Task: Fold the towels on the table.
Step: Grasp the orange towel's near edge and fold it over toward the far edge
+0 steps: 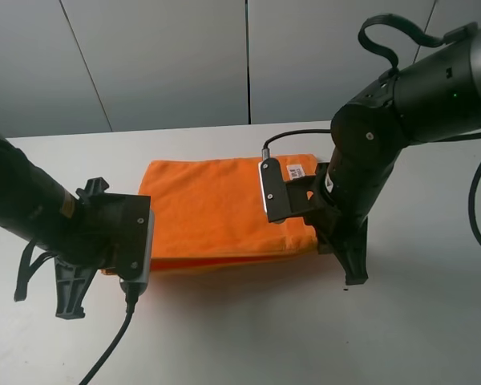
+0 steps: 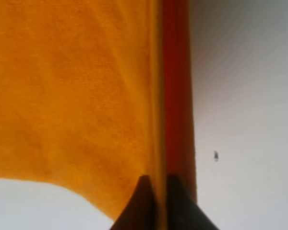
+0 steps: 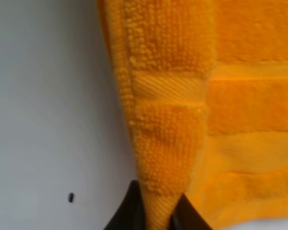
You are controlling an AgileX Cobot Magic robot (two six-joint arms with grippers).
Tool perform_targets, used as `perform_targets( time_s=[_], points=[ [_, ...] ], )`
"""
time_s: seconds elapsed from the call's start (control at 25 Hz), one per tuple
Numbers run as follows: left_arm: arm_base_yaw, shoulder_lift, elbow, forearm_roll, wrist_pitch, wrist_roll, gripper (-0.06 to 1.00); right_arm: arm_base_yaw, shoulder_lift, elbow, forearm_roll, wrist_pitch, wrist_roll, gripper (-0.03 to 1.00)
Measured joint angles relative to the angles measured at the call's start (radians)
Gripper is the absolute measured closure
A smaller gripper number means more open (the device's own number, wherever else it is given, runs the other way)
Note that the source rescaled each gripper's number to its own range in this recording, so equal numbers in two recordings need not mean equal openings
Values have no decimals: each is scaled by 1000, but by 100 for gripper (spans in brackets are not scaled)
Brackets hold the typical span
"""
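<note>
The orange towel (image 1: 216, 208) lies doubled over on the white table (image 1: 240, 345), with its white label (image 1: 297, 170) at the back right. My left gripper (image 1: 78, 282) is at the towel's front left corner. In the left wrist view (image 2: 153, 203) its fingers are shut on a thin towel edge (image 2: 86, 96). My right gripper (image 1: 349, 261) is at the front right corner. In the right wrist view (image 3: 158, 211) its fingers pinch a fold of the towel's woven-band edge (image 3: 168, 120). The fingertips are partly hidden by cloth.
A small dark speck (image 3: 71, 197) lies on the table beside the right gripper; it also shows in the right wrist view. Black cables (image 1: 112, 353) hang from both arms. A grey panelled wall (image 1: 160, 56) stands behind the table.
</note>
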Motion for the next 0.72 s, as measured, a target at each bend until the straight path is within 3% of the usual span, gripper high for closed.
perform_targets(
  time_s=[0.32, 0.56, 0.72],
  points=[
    [-3, -48, 0, 270, -24, -258, 94, 5, 0, -75, -109, 36, 67, 96],
    [-3, -48, 0, 408, -71, -399, 94, 9, 0, -133, -229, 51, 96, 96],
    [50, -48, 0, 482, -151, -494, 94, 9, 0, -159, -326, 44, 128, 97]
  ],
)
